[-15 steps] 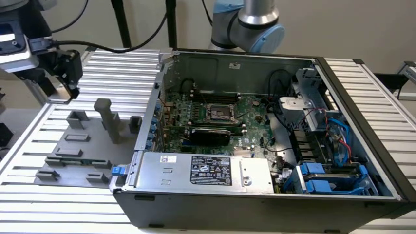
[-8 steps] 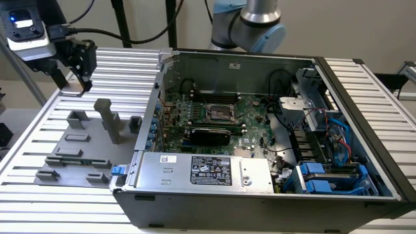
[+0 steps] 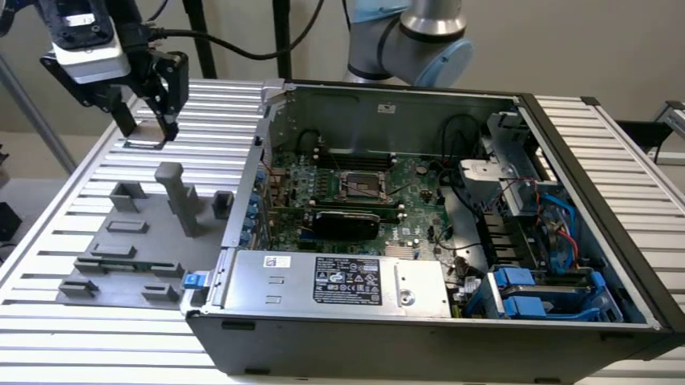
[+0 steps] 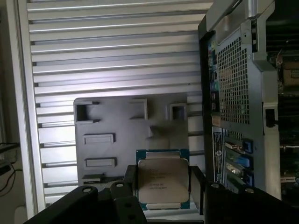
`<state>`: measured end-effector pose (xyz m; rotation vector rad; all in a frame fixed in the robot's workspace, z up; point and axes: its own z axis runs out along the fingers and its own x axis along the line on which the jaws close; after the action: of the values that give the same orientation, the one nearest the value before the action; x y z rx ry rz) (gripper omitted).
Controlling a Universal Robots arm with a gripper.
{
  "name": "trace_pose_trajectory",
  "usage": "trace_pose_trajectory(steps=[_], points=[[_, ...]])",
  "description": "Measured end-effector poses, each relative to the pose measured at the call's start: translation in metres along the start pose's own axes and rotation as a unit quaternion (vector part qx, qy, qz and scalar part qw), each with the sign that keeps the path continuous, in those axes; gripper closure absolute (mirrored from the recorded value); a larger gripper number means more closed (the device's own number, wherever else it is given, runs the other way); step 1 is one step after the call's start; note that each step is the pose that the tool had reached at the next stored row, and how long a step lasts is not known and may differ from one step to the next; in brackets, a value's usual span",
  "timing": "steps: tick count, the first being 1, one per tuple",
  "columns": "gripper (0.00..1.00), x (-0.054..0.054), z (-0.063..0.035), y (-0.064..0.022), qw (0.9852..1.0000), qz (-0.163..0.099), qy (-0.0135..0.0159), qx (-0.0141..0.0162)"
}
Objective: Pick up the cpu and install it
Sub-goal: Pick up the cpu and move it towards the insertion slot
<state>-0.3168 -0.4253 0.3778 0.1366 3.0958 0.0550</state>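
Note:
The cpu (image 4: 162, 179), a flat square chip with a pale metal top, sits between my two black fingers (image 4: 131, 179). My gripper (image 4: 164, 186) is shut on it by its opposite edges. In the exterior view the gripper (image 3: 144, 135) hangs at the far left, above the slatted table, with the cpu (image 3: 143, 144) as a thin flat square at its fingertips. The black cpu socket (image 3: 364, 186) lies on the green motherboard inside the open computer case, well off to the exterior view's right of the gripper.
A grey fixture plate (image 3: 128, 249) with upright blocks and slots lies on the slatted table (image 3: 64, 200) below the gripper. The open case's wall (image 3: 252, 168) stands between gripper and motherboard. A silver power supply (image 3: 332, 281) and blue drive bays (image 3: 535, 293) fill the case's near side.

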Motion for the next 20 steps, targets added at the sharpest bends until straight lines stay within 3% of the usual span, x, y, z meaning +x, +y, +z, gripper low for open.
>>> trace_pose_trajectory(steps=[10, 20], points=[[0.45, -0.045, -0.0083, 0.0052, 1.0, 0.0, 0.0004, -0.0046], [0.45, -0.091, -0.0105, 0.0104, 1.0, 0.0, 0.0008, -0.0093]])
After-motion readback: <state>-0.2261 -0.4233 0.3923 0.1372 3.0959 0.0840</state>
